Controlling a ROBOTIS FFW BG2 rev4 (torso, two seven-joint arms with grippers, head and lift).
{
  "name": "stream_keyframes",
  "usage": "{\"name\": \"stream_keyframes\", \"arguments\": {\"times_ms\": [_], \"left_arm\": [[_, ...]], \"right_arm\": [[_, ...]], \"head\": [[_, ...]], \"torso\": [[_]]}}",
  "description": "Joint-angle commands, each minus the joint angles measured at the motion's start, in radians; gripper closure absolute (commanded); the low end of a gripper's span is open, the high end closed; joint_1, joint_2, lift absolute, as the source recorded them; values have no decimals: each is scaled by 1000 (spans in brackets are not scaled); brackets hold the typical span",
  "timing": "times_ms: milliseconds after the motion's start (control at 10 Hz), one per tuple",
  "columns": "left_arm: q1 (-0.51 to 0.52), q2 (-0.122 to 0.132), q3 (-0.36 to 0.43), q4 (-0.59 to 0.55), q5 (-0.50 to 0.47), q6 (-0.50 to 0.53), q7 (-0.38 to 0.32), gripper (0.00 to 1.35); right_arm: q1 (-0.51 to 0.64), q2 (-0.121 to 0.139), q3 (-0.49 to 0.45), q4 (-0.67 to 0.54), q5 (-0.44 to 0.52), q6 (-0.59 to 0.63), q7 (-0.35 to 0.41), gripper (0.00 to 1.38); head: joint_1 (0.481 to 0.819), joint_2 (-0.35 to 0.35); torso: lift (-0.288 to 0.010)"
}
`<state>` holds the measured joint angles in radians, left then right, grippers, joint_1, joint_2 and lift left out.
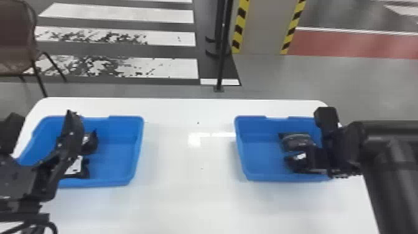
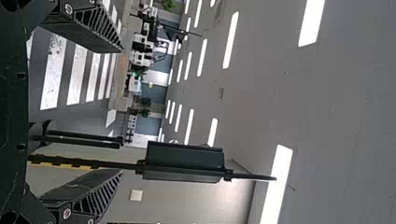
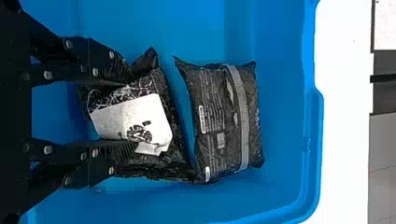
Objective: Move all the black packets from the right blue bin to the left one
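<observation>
Left gripper (image 2: 123,110) open, can't tell if right gripper (image 3: 134,113) has white-labelled black packet (image 3: 147,114) at its jaws, I'd squeeze before lifting.

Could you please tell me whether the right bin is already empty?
No, a white-labelled packet and a grey-striped packet are inside the right bin.

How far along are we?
Looks partly done: at least two packets in the left bin, view partly blocked. In hand: right gripper at the white-labelled packet, hold unclear. Remaining: that one and the packet beside it, in the right bin.
</observation>
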<state>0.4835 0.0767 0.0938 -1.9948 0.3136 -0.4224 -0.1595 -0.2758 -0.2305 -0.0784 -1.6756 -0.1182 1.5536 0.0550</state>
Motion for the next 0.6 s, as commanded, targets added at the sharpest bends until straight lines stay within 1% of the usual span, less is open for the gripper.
{"name": "stream_keyframes", "arguments": {"times_ms": [0,300,400,500], "left_arm": [[2,0,0,-2,0,-2,0,117],[2,-1,6,1,0,-15,0,117],[2,-1,4,1,0,-17,0,117],[2,-3,2,-2,0,-17,0,119]], "right_arm": [[50,0,-17,-83,-45,-5,0,1012],[175,10,-67,-311,-159,-88,9,1012],[219,13,-73,-370,-199,-199,26,1012],[259,17,-73,-414,-235,-346,46,1012]], "head": [[695,-84],[695,-52],[695,-37],[695,-15]], "torso": [[-140],[-140],[-140],[-140]]}}
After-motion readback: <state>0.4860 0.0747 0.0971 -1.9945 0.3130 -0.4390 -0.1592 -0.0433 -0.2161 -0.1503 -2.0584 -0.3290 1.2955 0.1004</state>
